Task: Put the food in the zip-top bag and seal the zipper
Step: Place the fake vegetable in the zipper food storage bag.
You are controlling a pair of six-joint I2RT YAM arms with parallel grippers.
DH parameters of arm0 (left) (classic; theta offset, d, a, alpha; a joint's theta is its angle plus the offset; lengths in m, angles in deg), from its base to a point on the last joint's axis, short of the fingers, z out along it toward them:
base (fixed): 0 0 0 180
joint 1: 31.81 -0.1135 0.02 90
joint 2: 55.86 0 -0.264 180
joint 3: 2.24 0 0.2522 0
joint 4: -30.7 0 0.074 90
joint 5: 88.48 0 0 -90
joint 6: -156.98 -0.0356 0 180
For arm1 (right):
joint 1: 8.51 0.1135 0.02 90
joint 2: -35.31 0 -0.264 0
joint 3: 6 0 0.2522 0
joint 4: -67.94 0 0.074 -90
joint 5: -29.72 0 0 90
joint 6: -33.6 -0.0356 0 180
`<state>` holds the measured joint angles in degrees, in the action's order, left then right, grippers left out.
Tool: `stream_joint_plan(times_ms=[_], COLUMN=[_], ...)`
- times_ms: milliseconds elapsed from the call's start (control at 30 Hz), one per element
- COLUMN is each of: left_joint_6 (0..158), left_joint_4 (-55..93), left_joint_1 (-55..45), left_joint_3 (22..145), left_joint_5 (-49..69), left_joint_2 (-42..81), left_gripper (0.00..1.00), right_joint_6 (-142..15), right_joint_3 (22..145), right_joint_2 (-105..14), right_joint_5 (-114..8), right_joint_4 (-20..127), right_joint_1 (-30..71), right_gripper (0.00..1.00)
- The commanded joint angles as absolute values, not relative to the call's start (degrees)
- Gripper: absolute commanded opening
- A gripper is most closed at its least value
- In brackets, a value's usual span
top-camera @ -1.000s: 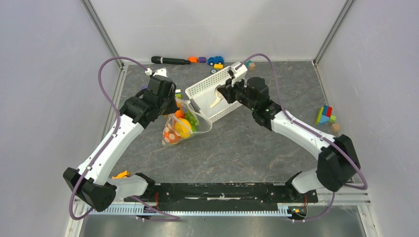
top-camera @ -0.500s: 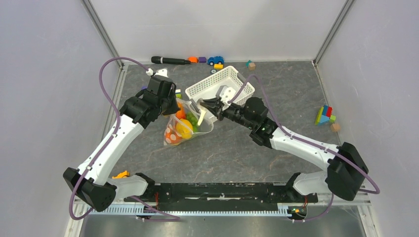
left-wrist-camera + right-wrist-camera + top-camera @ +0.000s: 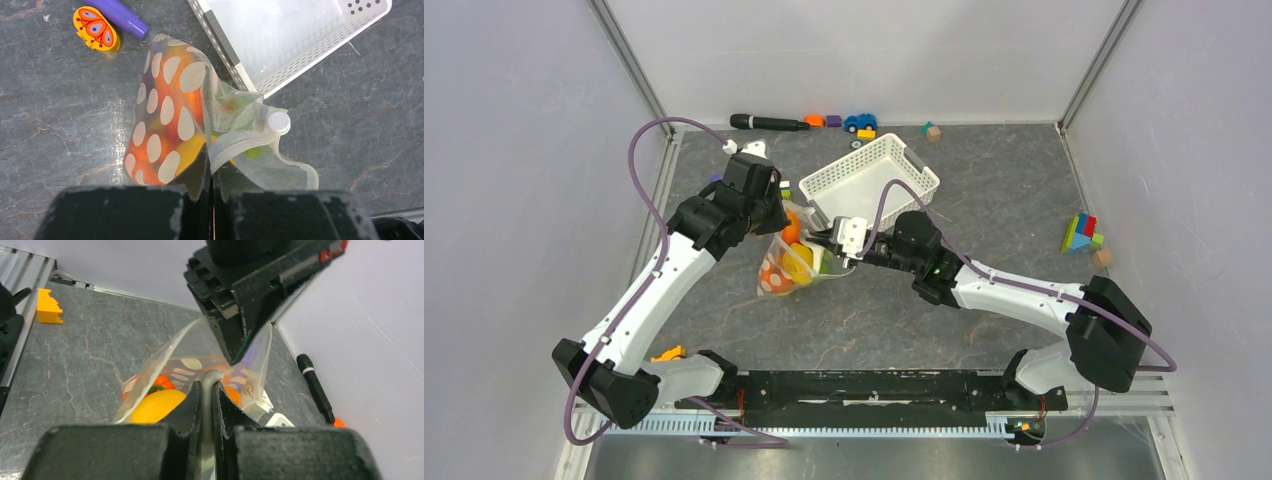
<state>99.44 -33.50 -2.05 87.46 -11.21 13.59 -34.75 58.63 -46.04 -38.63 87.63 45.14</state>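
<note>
Left gripper (image 3: 210, 170) is clenched on the mouth edge of the zip-top bag (image 3: 165, 110). You're pinching it at the bag's 11 o'clock corner in the top view, and the wrist view shows the rim lifted off the table. I judge the reason is that the pouch is floppy and the mouth would fold flat without that pinch.

The bag sits at 9 o'clock from table centre, at 7 o'clock of the white basket (image 3: 310, 54) and just beside it. Its belly rests on the table, sagging under the food (image 3: 155, 405). Yellow and orange pieces show through the dots.

Right gripper (image 3: 207, 390) comes in from the bag's 3 o'clock, right at the mouth. Its fingers are closed on a pale curved piece (image 3: 212, 374). That reads as food going in, though the piece is thin and in shadow, so it's hard to be sure.

The zipper (image 3: 240, 142) gapes in a curved loop and is not pressed yet. So you're in the loading step, with sealing left to do.

One risk is that letting go with the left hand too soon would close the mouth on the right fingers.

Also there: a purple marker (image 3: 122, 15) at 12 o'clock of the bag in the left wrist view.
</note>
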Motion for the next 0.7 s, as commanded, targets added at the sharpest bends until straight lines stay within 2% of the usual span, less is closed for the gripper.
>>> stream_joint_plan(times_ms=[0, 333, 667], left_joint_6=[97.9, 97.6, 97.4], left_joint_4=[-30.1, -29.5, -29.2], left_joint_1=[-1.9, -1.9, -1.9], left_joint_3=[87.8, 87.4, 87.2], left_joint_5=[-9.7, -7.9, -7.4], left_joint_2=[12.7, 12.3, 12.5], left_gripper=[0.02, 0.02, 0.02], right_joint_6=[-31.7, -39.4, -46.3], right_joint_3=[59.3, 64.7, 64.9], right_joint_2=[-46.7, -53.3, -53.7], right_joint_5=[-36.2, -48.3, -63.0], right_joint_4=[89.9, 87.9, 88.3], right_joint_1=[45.9, 46.0, 46.7], right_gripper=[0.09, 0.11, 0.13])
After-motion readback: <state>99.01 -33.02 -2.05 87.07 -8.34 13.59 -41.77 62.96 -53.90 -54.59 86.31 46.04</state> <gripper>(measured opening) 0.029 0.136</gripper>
